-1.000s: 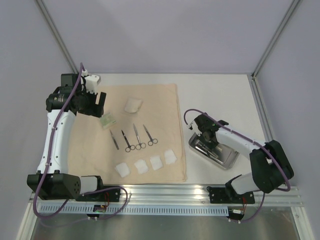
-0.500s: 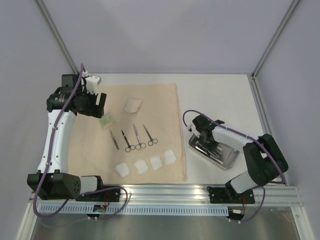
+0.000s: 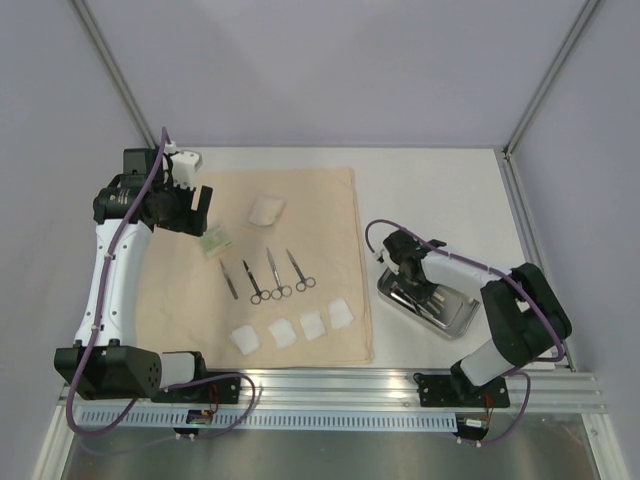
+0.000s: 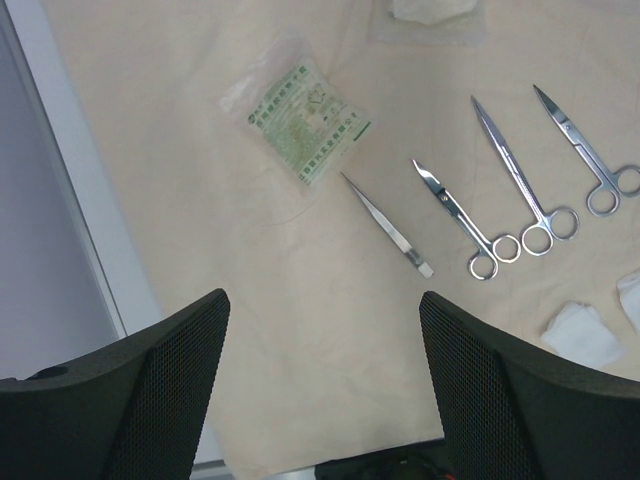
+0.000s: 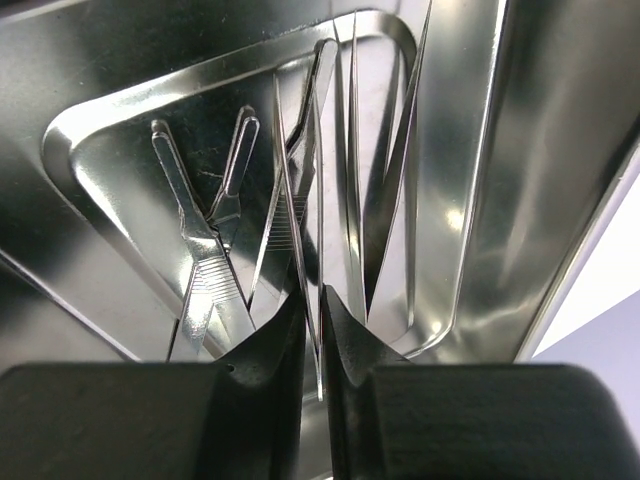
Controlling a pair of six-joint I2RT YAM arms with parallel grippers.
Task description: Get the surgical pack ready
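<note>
Left gripper (image 4: 322, 340): jaws spread wide, nothing between them; it hangs over the cloth near the sheet's left edge.
Cloth sheet (image 4: 250, 300): spread flat on the table (image 3: 430, 190), directly beneath the left gripper and reaching well beyond the right finger only, its left edge passing under the left finger.
Tweezers (image 4: 385, 222): on the cloth just ahead of the gap between the left fingers, lying at a slant.
Scissors (image 4: 525, 170): three pairs side by side, ahead of the left gripper and off toward its right finger, handles toward it.
Green-printed packet (image 4: 305, 122): farther ahead, a little toward the left finger.
Gauze squares (image 3: 285, 332): a row of four on the cloth's near edge, off to the left gripper's right-finger side, apart from it.
Right gripper (image 5: 313, 330): fingers drawn almost together, nothing held, a slim steel instrument (image 5: 319, 200) lying in the tray beyond the tips.
Steel tray (image 5: 470, 150): right under the right gripper, on bare table beside the cloth; its floor lies just beyond the fingertips.
Other tray contents: more long steel pieces lie either side of the right fingers; which touch each other cannot be told.
</note>
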